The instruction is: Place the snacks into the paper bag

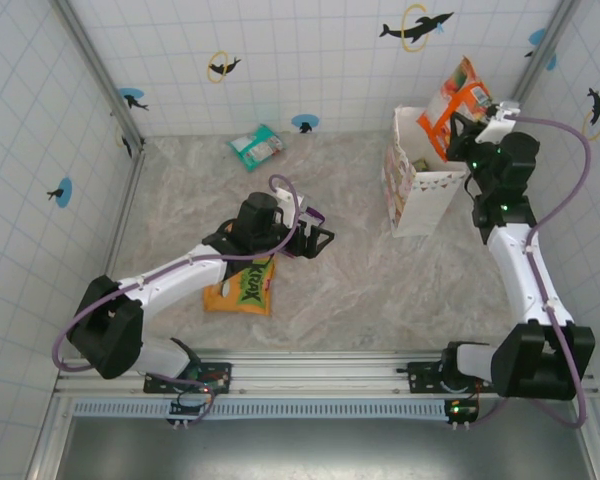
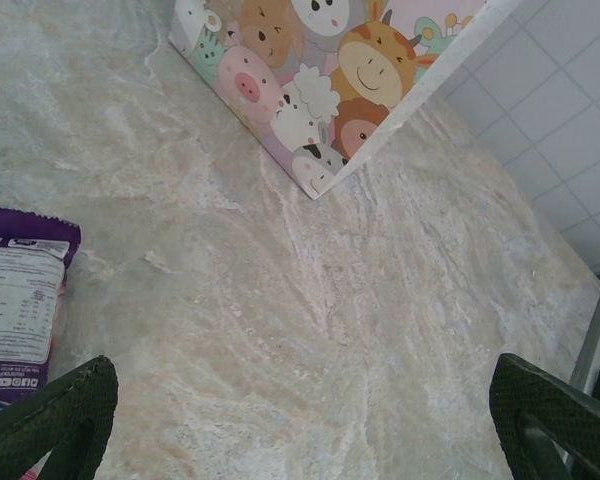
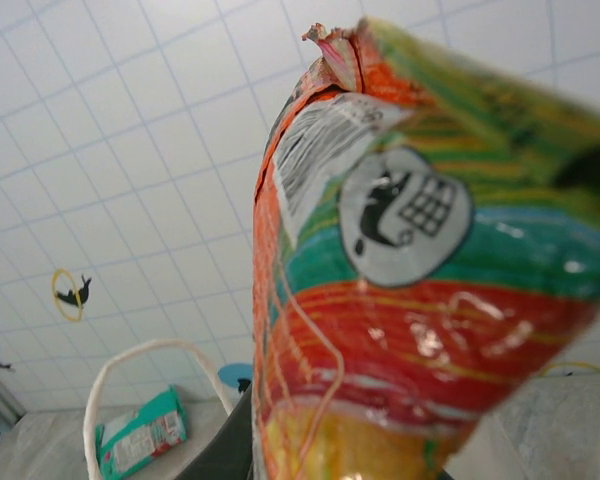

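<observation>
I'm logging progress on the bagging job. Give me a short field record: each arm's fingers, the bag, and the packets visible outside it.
left fingers: open, empty, over the table near the purple packet
right fingers: shut on large orange packet, raised by the bag's mouth
paper bag: upright, top open
teal-white packet: on table, far side
yellow-orange packet: on table, under left arm
</observation>
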Robot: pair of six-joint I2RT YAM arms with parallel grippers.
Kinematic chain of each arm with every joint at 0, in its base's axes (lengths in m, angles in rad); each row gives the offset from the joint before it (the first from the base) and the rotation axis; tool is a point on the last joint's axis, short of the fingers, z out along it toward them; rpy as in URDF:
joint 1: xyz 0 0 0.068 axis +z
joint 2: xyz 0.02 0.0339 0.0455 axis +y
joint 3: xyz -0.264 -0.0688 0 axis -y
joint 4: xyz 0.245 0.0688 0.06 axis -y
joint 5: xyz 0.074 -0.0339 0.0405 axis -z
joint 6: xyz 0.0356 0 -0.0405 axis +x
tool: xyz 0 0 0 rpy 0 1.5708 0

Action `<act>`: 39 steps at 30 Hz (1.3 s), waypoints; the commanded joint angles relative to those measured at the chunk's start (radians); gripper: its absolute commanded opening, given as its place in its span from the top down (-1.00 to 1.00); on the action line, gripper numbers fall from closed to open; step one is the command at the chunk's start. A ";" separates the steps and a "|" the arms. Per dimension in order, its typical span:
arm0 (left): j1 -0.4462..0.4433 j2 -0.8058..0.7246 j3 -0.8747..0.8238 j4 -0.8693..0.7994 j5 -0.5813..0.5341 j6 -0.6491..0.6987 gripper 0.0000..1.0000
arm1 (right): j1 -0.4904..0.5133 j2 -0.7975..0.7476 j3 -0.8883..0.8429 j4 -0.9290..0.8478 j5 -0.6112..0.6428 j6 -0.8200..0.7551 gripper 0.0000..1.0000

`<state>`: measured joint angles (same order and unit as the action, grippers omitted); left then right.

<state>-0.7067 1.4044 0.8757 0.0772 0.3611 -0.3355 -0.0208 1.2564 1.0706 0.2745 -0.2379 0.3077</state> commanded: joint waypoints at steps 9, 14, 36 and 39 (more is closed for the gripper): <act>0.003 0.028 0.059 -0.025 -0.007 0.033 -0.93 | 0.000 0.083 0.050 0.033 -0.013 -0.044 0.16; 0.003 0.037 0.067 -0.037 0.009 0.036 -0.90 | -0.001 0.073 0.055 -0.024 -0.002 -0.055 0.03; 0.271 0.198 0.131 -0.247 -0.019 -0.017 -0.83 | 0.431 -0.298 -0.249 -0.301 0.165 0.050 -0.08; 0.321 0.277 0.190 -0.257 -0.026 -0.005 -0.81 | 0.500 -0.310 -0.324 -0.283 0.170 0.091 -0.09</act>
<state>-0.4191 1.6337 0.9951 -0.1528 0.3313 -0.3439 0.4343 0.9665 0.8001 -0.0044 -0.1097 0.3408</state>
